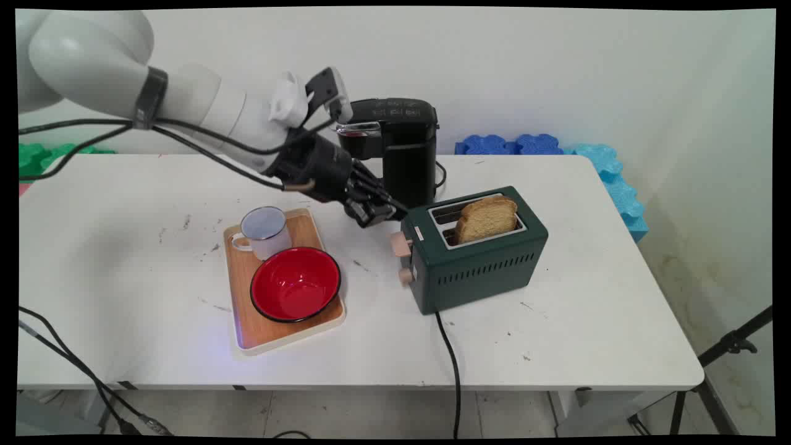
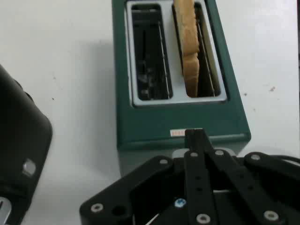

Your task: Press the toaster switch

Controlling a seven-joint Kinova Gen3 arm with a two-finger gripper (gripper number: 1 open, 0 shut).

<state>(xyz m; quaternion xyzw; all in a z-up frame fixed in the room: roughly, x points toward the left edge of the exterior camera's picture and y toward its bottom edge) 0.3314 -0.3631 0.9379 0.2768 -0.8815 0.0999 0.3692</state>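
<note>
Closed pincer point(image 2: 194, 136) over toaster's point(image 2: 180, 117) end.

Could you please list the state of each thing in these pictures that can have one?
Gripper: shut, at the toaster's lever end.
Toaster: upright, one slot empty.
Toast: standing in the other slot, sticking out.
Red bowl: upright, empty, on the wooden tray.
Mug: upright on the tray.
Coffee machine: upright behind the toaster.

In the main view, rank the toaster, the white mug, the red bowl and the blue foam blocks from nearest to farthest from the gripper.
1. Toaster: just right of the gripper, at its lever end.
2. White mug: to its left, on the tray.
3. Red bowl: in front and left, on the tray.
4. Blue foam blocks: far right, by the wall.
</note>
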